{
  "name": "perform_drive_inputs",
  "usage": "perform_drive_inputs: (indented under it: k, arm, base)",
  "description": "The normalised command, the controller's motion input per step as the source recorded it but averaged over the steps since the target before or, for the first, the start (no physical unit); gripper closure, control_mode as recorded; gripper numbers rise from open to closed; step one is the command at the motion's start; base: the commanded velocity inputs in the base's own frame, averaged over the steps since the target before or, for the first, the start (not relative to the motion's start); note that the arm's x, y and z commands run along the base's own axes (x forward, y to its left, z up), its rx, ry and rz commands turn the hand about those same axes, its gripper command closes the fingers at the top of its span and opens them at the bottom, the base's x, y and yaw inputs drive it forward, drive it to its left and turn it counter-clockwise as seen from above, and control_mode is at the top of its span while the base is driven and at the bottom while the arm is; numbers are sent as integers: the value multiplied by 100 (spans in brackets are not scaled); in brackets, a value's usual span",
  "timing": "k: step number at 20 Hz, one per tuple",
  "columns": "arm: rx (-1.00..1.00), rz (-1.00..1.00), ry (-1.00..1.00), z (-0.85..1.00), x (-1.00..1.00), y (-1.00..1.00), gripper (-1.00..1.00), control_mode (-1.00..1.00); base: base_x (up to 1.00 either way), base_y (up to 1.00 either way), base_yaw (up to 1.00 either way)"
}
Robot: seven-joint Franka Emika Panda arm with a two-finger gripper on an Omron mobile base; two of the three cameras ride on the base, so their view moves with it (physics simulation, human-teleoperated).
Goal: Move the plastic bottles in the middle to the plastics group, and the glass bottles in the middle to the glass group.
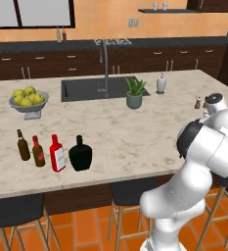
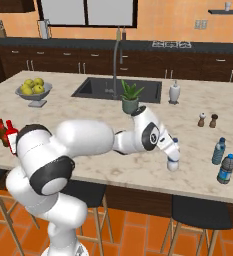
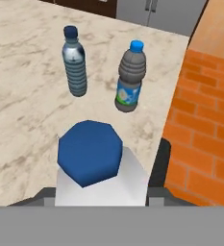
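My gripper (image 2: pixel 171 155) reaches out near the counter's front right edge and is shut on the small clear water bottle (image 3: pixel 101 182), whose top looks blue from above. One dark finger (image 3: pixel 159 161) lies against its side. The bottle's base (image 2: pixel 173 164) is at the counter surface. Just beyond stand the teal-blue bottle (image 3: pixel 75 62) (image 2: pixel 218 151) and a grey blue-capped bottle (image 3: pixel 130 77) (image 2: pixel 226 169). Far left along the front edge stand in a row the slim brown bottle (image 1: pixel 22 145), the dark-red bottle (image 1: pixel 38 152), the flat red white-labelled bottle (image 1: pixel 57 153) and the squat black bottle (image 1: pixel 80 153).
A bowl of yellow-green fruit (image 1: pixel 29 100) sits at the back left. The sink (image 1: pixel 93 88) with its tall faucet, a potted plant (image 1: pixel 134 93) and a white dispenser (image 1: pixel 161 83) lie across the back. Two small shakers (image 2: pixel 202 119) stand right of the plant. Stools line the counter's front.
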Motion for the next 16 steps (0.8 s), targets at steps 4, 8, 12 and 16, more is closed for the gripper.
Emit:
perform_drive_inputs:
  k: [4,8,12,16]
  arm:
    - [1,0,-6,-6,26,-30,100,-100]
    - [0,0,0,-2,25,-32,100,-100]
    - [0,0,0,-12,16,-35,100,-100]
    - [0,0,0,-20,11,-39,100,-100]
  base:
    - [0,0,0]
    - [0,0,0]
    - [0,0,0]
    - [0,0,0]
